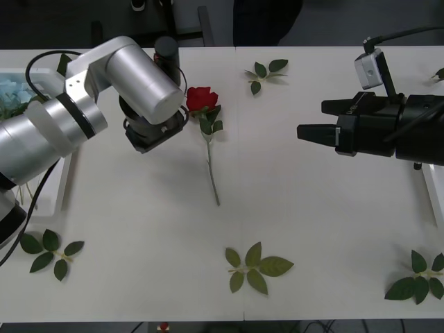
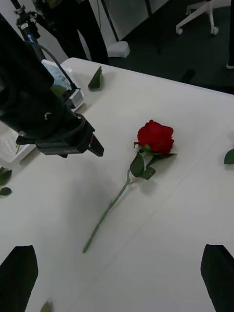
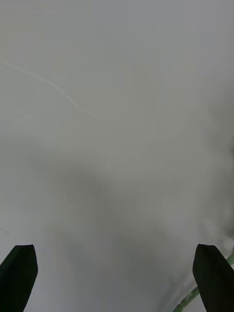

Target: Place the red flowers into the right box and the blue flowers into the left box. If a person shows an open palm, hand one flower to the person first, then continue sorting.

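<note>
One red flower, a rose [image 1: 201,98], lies on the white table with its stem [image 1: 212,170] running toward the near edge. It also lies in the right wrist view [image 2: 156,136]. My left gripper [image 1: 149,133] hangs low over the table just left of the bloom, open and holding nothing [image 3: 117,278]; a bit of green stem [image 3: 195,295] lies by one fingertip. Farther right, my right gripper [image 1: 311,118] hovers open and empty, pointing at the rose [image 2: 117,278]. Blue flowers [image 1: 12,91] lie in the left box [image 1: 64,184]. A strip of the right box [image 1: 434,198] is at the right edge.
Loose green leaf sprigs lie at the back [image 1: 266,73], near left [image 1: 48,250], near middle [image 1: 254,268] and near right [image 1: 419,279]. The left arm's silver elbow [image 1: 132,73] rises over the table's back left.
</note>
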